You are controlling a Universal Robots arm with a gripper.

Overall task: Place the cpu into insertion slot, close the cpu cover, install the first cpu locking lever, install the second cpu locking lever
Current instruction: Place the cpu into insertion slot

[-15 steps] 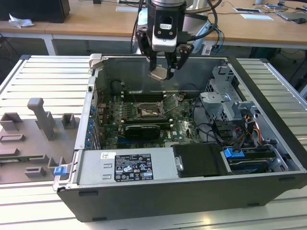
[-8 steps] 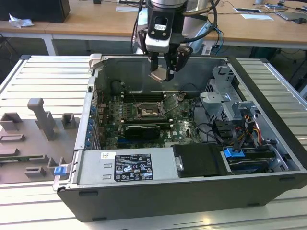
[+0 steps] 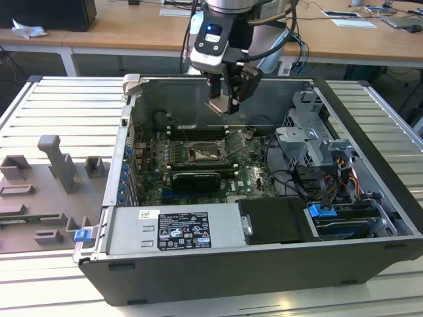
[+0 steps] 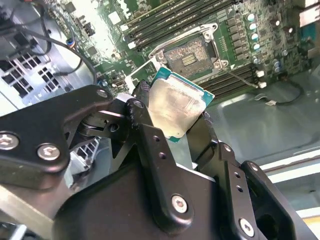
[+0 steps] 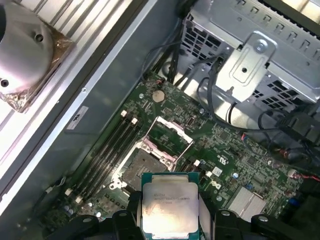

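My gripper (image 3: 225,102) hangs above the open computer case, shut on the cpu (image 4: 176,106), a thin square chip with a silver-grey top and a green rim. Black fingers (image 4: 141,100) clamp two opposite edges of the cpu (image 5: 169,206). The insertion slot (image 5: 143,165) lies some way below on the green board, its dark recessed centre (image 4: 192,52) bare. The cpu cover (image 5: 168,134) stands tilted up and open at the slot's right edge, seen beside the slot (image 3: 201,155) in the exterior view as a raised metal frame (image 3: 235,141). A thin locking lever (image 4: 241,75) sticks out, released.
Long memory slots (image 4: 175,15) run beside the socket. A long black card (image 3: 193,179) lies near the board's front. A metal drive cage (image 3: 310,135) with cables fills the case on the exterior view's right. A power supply (image 3: 175,228) sits in front. Grey fixtures (image 3: 56,162) stand outside.
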